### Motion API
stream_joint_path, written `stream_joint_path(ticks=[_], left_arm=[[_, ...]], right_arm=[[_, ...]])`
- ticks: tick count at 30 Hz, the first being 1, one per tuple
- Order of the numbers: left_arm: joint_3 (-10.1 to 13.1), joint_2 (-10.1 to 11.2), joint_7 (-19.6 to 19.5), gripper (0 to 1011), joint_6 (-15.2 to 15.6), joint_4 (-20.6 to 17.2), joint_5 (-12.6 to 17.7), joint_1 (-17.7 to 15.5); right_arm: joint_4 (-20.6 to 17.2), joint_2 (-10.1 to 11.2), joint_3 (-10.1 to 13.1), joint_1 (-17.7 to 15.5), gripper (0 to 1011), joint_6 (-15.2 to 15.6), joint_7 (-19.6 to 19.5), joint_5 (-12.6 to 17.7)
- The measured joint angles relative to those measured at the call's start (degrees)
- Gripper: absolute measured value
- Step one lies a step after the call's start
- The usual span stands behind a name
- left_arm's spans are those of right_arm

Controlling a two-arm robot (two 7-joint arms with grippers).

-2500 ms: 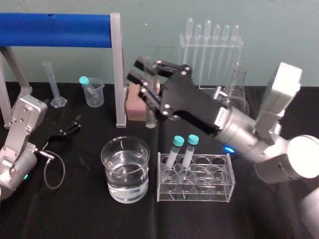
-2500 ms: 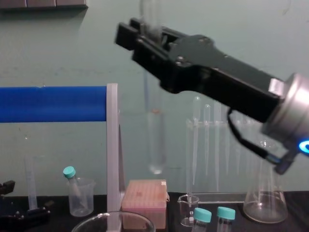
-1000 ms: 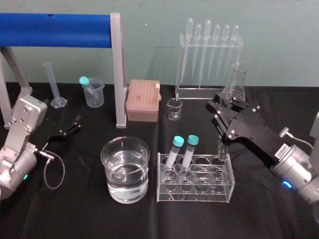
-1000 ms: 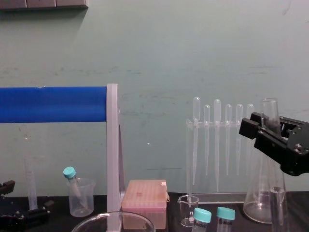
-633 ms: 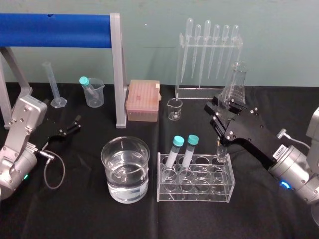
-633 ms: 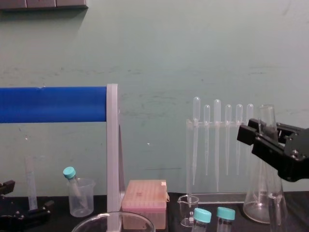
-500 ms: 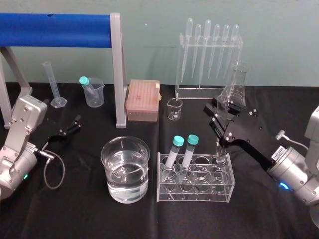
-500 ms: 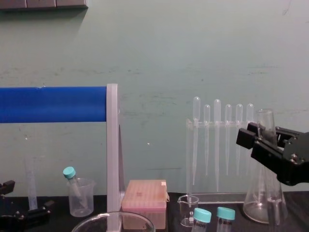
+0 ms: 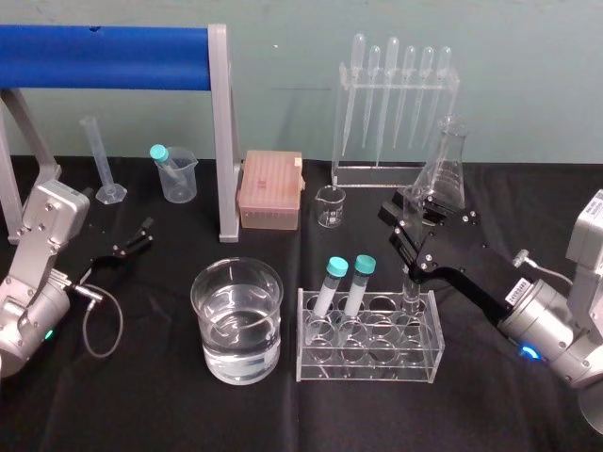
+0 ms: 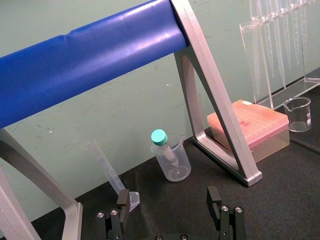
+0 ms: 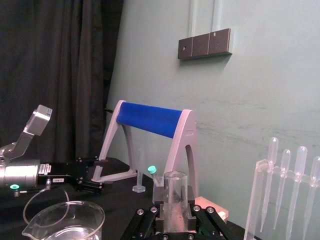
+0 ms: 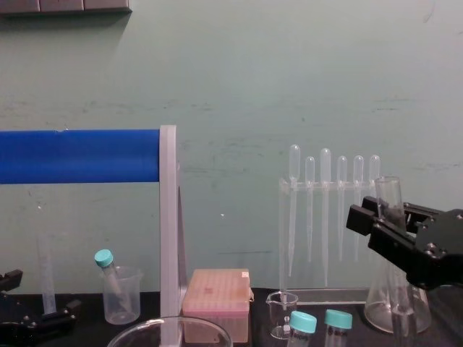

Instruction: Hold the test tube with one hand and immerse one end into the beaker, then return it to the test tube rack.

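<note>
Glass stands nearest the robot: a very wide, clear, round-rimmed beaker [image 9: 237, 320], part full of clear liquid, and at its three o'clock a clear plastic test tube rack [image 9: 369, 365] with two teal-capped tubes [image 9: 347, 282] leaning in its back row. Just beyond, the black two-fingered right gripper [image 9: 403, 235] reaches in from four o'clock on its silver-grey wrist, jaws clenched on the long, clear, uncapped glass test tube [image 9: 412, 285]. The tube hangs upright with its lower end entering the rack's far right cell, though I cannot tell how deep it sits. The right wrist view shows the test tube [image 11: 175, 200] pinched between the two fingers, open mouth upward. I judge this to be the closing step, the return to the rack. The next move calls for a slow, straight descent until the tube rests on the rack floor, then a release and a lift clear of the capped tubes at its nine o'clock. At ten o'clock from the beaker, the black left gripper [image 9: 127, 247] lies parked on the black table [image 9: 283, 419], jaws released and empty. Farther back stand a small plastic beaker [image 9: 179, 179], a pink box [image 9: 270, 190], a tiny spouted glass beaker [image 9: 330, 207], a conical glass flask [image 9: 448, 174], bulb-topped pipettes [image 9: 396, 85] and a blue padded bar [image 9: 104, 56]. The small white label [image 9: 515, 290] on the right wrist is too small to read, and no other writing is legible.
</note>
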Motion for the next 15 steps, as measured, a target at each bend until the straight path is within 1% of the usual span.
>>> stream_joint_path(ticks=[15], left_arm=[[0.0, 0.0, 0.0, 1000, 0.0, 0.0, 0.0, 0.0]], right_arm=[[3.8, -0.6, -1.1, 1.1, 222, 0.1, 0.9, 0.8]])
